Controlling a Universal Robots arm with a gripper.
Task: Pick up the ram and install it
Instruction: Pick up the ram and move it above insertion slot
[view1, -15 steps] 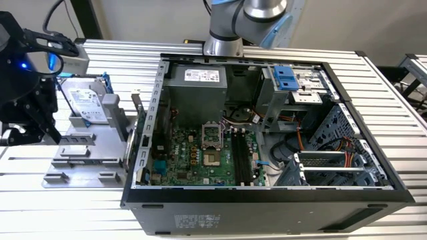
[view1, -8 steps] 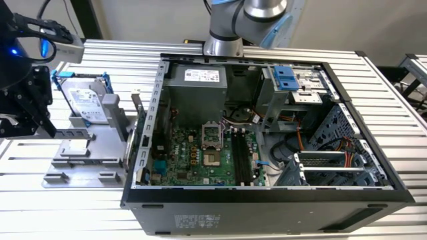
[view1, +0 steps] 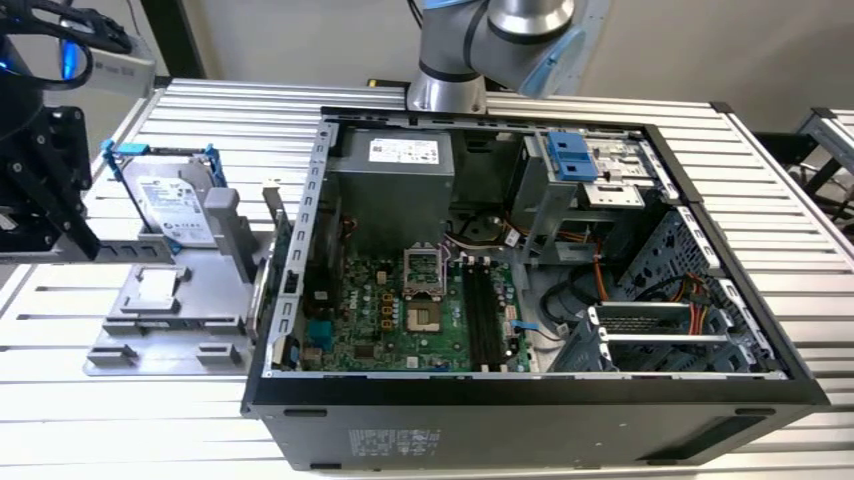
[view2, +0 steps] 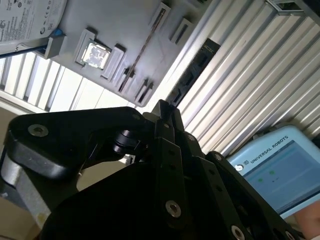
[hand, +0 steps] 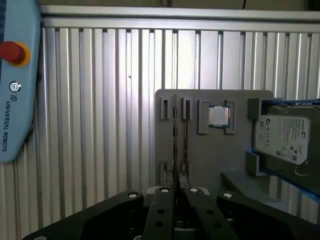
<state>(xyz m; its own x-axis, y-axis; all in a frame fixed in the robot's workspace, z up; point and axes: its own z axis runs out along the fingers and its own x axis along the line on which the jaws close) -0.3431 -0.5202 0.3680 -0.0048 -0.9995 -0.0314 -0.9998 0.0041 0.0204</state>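
Ribbed aluminium tabletop (view1: 787, 180) carries everything. On it the ram (hand: 175, 140) stands on its long edge in the slotted posts of a grey fixture (hand: 215, 160); in the second wrist view it shows as a thin dark stick (view2: 149, 42) running across that fixture. The claw (hand: 179, 191) is lined up with the ram's length; its two dark fingers (hand: 164, 205) stand a slim gap apart and hold a second ram stick. In the second wrist view its tip (view2: 167, 109) sits over bare ribs, apart from the fixture. Just beside the ram lies a square processor (hand: 218, 116) in its pocket; beyond that leans a silver hard drive (hand: 282, 137) in a blue bracket. In the exterior view the fixture lies at nine o'clock from an open computer case (view1: 534, 420), toward the exterior view's left; the arm's black head (view1: 40, 170) hangs at ten o'clock from the fixture. Inside the case a green motherboard (view1: 387, 310) shows long black memory slots (view1: 483, 315); a pale blue pendant (hand: 15, 85) rests on the tabletop.
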